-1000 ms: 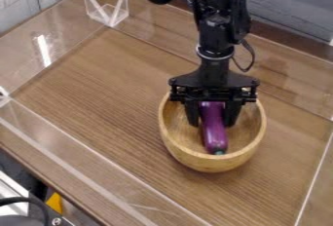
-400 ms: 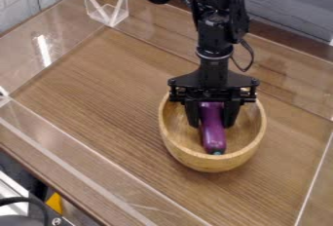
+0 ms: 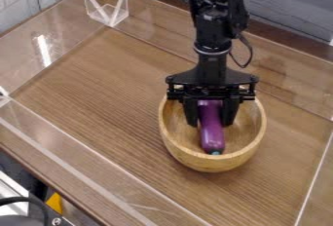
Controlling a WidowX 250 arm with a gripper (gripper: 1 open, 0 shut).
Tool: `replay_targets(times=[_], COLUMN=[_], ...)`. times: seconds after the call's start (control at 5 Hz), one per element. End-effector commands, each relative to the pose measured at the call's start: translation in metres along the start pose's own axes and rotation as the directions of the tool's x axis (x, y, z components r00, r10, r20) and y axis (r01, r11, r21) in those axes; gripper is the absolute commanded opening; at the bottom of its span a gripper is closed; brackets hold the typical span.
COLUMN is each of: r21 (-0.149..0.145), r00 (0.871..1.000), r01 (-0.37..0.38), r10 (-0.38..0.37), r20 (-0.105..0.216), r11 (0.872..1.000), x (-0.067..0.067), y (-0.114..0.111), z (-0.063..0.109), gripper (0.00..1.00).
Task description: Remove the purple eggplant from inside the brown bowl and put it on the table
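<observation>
The eggplant (image 3: 212, 131) is a shiny deep purple with a pale highlight streak down its length. The bowl (image 3: 176, 142) is a light tan wood, a bit more golden-yellow on the inside, with faint grain lines on the outer wall. The table (image 3: 104, 84) is a mid brown wood-grain, thin darker streaks running in parallel across the whole surface. The walls (image 3: 78, 186) around it are clear plastic with whitish glare, brightest toward 10 o'clock. The gripper (image 3: 212, 106) and the arm (image 3: 215, 20) are plain matte black. At 7 o'clock there's a little yellow bit (image 3: 53, 203).
</observation>
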State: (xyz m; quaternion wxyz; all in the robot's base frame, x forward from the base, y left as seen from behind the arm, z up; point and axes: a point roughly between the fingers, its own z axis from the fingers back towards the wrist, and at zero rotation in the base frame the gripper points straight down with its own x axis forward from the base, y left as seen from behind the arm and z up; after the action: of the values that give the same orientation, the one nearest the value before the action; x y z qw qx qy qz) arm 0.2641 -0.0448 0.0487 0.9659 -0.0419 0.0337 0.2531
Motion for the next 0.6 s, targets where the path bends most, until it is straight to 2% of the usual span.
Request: replay_targets(times=[0.0, 0.4], r21=[-0.054, -0.080], r00=[0.998, 0.999], r01=[-0.006, -0.018], r10=[0.010, 0.022], r20=[0.061, 0.050], r11=[0.999, 0.997], x=[0.009, 0.009], y=[-0.005, -0.004], z=[0.026, 0.042], gripper=[0.00, 0.00])
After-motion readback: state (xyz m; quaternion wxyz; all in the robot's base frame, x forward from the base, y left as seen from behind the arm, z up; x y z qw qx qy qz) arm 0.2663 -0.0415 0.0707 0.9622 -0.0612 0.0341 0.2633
